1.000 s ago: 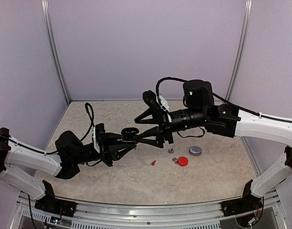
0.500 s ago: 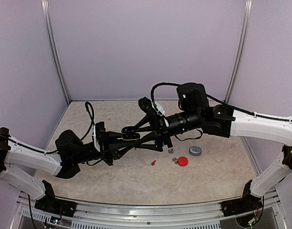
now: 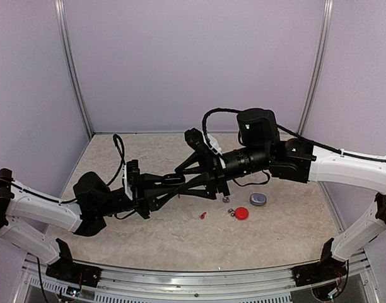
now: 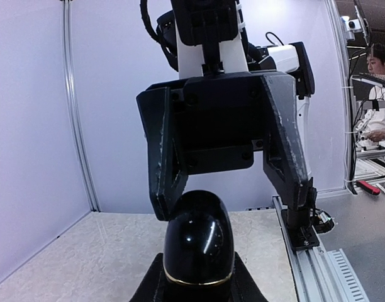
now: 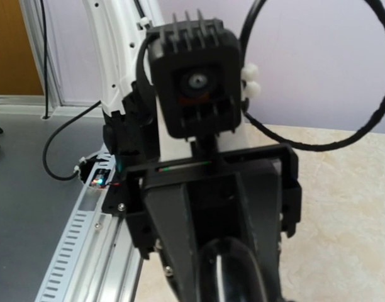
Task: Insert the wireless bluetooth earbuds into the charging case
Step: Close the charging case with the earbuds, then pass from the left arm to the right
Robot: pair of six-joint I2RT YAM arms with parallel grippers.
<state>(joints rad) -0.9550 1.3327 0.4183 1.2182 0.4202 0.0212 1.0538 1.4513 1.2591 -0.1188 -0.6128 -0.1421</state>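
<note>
Spotting four of the tiny earbuds from the top view, all loose on the marbled table (image 3: 287, 221) and well apart from both sets of fingers. Red earbud (image 3: 203, 215) nearest the front edge, basically a bright speck, and a second red one just showing below the fingers. One silver-grey earbud (image 3: 226, 199) a little further back, and a second silver-grey earbud (image 3: 231, 211) just beside the round red case (image 3: 242, 213). Way too small to make out any shape beyond little blobs, sorry. Grey case (image 3: 258, 199) lying near the red one, a bit further back and to the right, below the right arm (image 3: 344, 165).

Then the black case (image 4: 199, 245): glossy, egg-shaped, with a thin gold seam around the lower part. Looks closed along that seam. Held up off the table, standing upright in the left wrist view.

Left arm (image 3: 48, 211) reaching in low from the left toward the middle, with the left gripper (image 3: 168, 184) roughly level, pointing right and clamped tight on the bottom of the black case.

Right arm stretched across from the right side, wrist aimed left and slightly down, so pretty much nose to nose with the other one. Right gripper (image 4: 235, 209) spread wide, gripping nothing. One fingertip right at the top of the black case, touching or just short of it, can't tell which. Other finger well off to the side.
</note>
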